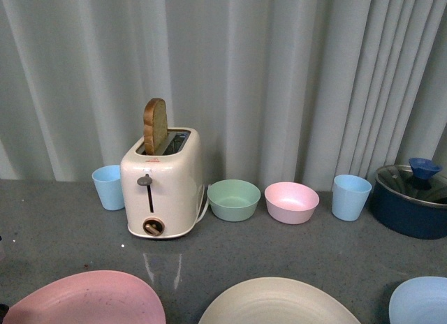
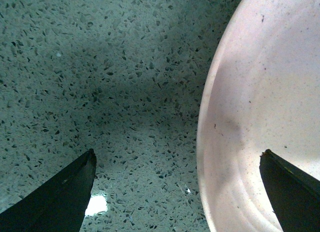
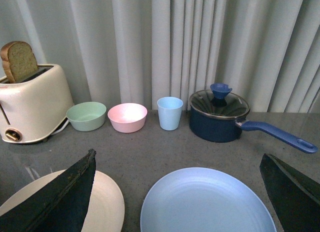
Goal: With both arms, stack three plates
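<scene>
Left tool (image 2: 175,192) is gaping wide, empty, straddling pink plate (image 1: 87,299) rim. Right tool (image 3: 175,199) is gaping, empty, over blue plate (image 1: 422,299). Cream plate (image 1: 279,303) is lying between them on table (image 1: 56,219), toaster (image 1: 162,184) standing behind.

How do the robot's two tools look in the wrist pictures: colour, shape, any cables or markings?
The left tool and the right tool each show two black, wedge-shaped fingers tapering to a tip. No cables or markings are visible; the arms themselves are out of view.
</scene>
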{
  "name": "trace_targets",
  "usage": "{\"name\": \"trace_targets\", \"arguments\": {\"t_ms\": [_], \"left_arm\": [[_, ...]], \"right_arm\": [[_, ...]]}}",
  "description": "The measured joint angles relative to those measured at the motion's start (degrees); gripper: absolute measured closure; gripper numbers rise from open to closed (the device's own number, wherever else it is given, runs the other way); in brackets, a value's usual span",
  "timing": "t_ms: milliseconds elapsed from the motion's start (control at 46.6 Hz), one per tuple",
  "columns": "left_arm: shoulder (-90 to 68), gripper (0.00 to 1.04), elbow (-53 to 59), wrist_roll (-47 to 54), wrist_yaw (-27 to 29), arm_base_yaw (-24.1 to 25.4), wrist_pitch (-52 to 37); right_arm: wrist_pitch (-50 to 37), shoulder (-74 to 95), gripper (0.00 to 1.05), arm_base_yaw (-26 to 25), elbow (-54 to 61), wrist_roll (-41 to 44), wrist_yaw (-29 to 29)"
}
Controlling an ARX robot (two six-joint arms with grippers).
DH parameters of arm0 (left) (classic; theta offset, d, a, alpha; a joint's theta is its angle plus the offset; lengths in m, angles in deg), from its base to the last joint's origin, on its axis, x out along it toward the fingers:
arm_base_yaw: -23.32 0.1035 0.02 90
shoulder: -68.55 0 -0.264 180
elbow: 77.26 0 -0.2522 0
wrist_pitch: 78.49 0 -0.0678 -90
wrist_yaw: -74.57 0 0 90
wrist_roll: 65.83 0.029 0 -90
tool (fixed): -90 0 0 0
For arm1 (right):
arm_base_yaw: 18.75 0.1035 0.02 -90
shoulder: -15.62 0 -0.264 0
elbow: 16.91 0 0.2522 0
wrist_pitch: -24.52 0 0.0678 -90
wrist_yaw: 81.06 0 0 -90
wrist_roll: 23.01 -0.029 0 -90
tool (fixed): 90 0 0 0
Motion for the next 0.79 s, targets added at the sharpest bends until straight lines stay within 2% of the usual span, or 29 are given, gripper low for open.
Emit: {"name": "trace_targets", "arguments": {"t_ms": [150,236,344,537,644,794], "left_arm": [[-0.2,0.07,0.7,0.3,0.3,-1.1,-0.6],[-0.3,0.19,0.9,0.3,0.4,-1.8,-0.9],[-0.5,0.4,1.1,0.2,0.7,-3.1,-1.2],[-0.5,0.65,1.2,0.2,0.9,-3.8,-1.2],[-0.5,0.86,1.1,-0.2,0.3,-3.9,-1.1],[-0.1,0.99,0.6,-1.7,-1.1,-3.9,-0.5]], "right_arm": [[0.0,0.0,0.07,0.0,0.0,0.0,0.0],[0.0,0.0,0.07,0.0,0.0,0.0,0.0],[0.0,0.0,0.07,0.0,0.0,0.0,0.0],[0.0,0.0,0.07,0.0,0.0,0.0,0.0],[0.0,0.0,0.07,0.0,0.0,0.0,0.0],[0.0,0.0,0.07,0.0,0.0,0.0,0.0]]}}
